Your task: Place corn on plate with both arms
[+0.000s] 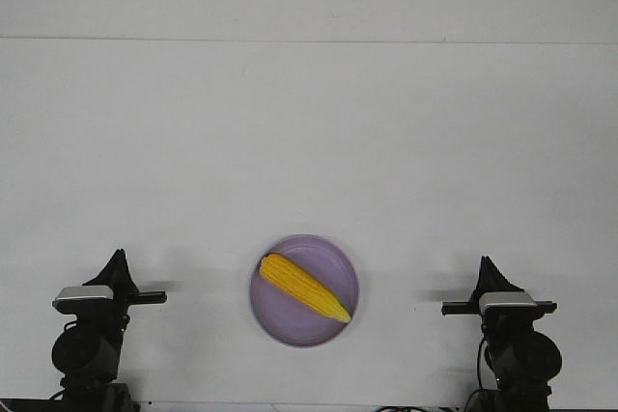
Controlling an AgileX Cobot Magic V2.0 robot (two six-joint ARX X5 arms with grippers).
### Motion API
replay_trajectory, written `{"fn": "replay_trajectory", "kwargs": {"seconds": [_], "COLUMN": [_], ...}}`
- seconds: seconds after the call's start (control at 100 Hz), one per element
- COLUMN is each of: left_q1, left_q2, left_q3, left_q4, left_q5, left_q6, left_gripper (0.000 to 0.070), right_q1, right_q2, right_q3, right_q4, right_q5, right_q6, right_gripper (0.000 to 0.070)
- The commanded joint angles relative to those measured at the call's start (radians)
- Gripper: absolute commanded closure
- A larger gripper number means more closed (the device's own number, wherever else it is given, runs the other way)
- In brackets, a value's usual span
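Both pincers, left pincer (pixel 118 264) and right pincer (pixel 486 270), sit apart at the counter's (pixel 309 142) near edge, both closed, while the corn (pixel 303 288) already lies on the plate (pixel 333 253), so placing looks finished with nothing left to do

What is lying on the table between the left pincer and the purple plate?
Nothing. In the front view, the stretch of white table between the left pincer and the plate is bare. The corn lies on the plate itself.
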Motion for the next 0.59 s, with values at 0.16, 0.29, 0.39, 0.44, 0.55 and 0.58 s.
{"fn": "replay_trajectory", "kwargs": {"seconds": [0.16,0.29,0.39,0.44,0.55,0.58], "left_q1": [0.002,0.002,0.002,0.002,0.002,0.002], "left_q2": [-0.001,-0.001,-0.001,-0.001,-0.001,-0.001], "left_q3": [-0.020,-0.020,-0.020,-0.020,-0.020,-0.020], "left_q4": [0.014,0.014,0.014,0.014,0.014,0.014], "left_q5": [0.000,0.000,0.000,0.000,0.000,0.000], "left_q6": [0.016,0.016,0.016,0.016,0.016,0.016], "left_gripper": [0.0688,0.0688,0.0688,0.0688,0.0688,0.0688], "right_q1": [0.000,0.000,0.000,0.000,0.000,0.000], "right_q2": [0.000,0.000,0.000,0.000,0.000,0.000], "right_q3": [-0.004,-0.004,-0.004,-0.004,-0.004,-0.004], "right_q4": [0.023,0.023,0.023,0.023,0.023,0.023], "right_q5": [0.000,0.000,0.000,0.000,0.000,0.000], "right_q6": [0.022,0.022,0.022,0.022,0.022,0.022], "right_gripper": [0.0681,0.0681,0.0681,0.0681,0.0681,0.0681]}}
